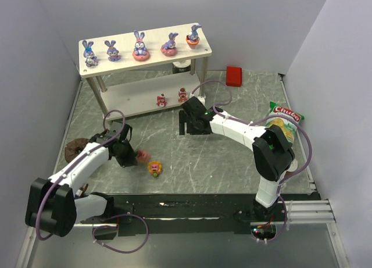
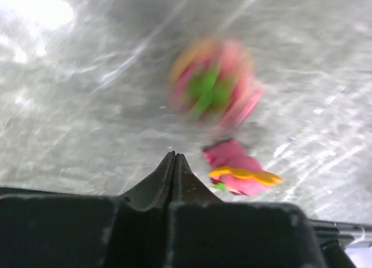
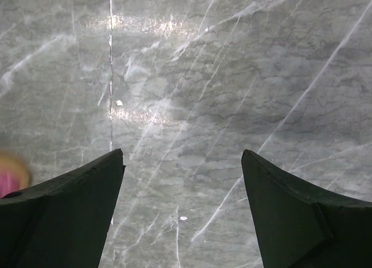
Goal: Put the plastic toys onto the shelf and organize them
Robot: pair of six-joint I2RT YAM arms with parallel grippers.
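In the lower left of the top view, the left gripper [image 2: 175,157] has its fingers pressed together on nothing. The pink toy [image 2: 235,174], glossy moulded plastic with a yellow frill, lies on the table just right of the tips. To make this pick well, I would reopen, shift right until the toy sits between the fingers, then close low on its body. Beyond it a second toy [image 2: 214,85], orange, pink and green, is blurred. At upper centre the shelf [image 1: 123,64], pale wood-grain boards on silver posts, carries five bunnies [image 1: 140,46] on top and two red toys [image 1: 161,99] below. The right gripper [image 3: 181,154] stands spread over veined grey marble.
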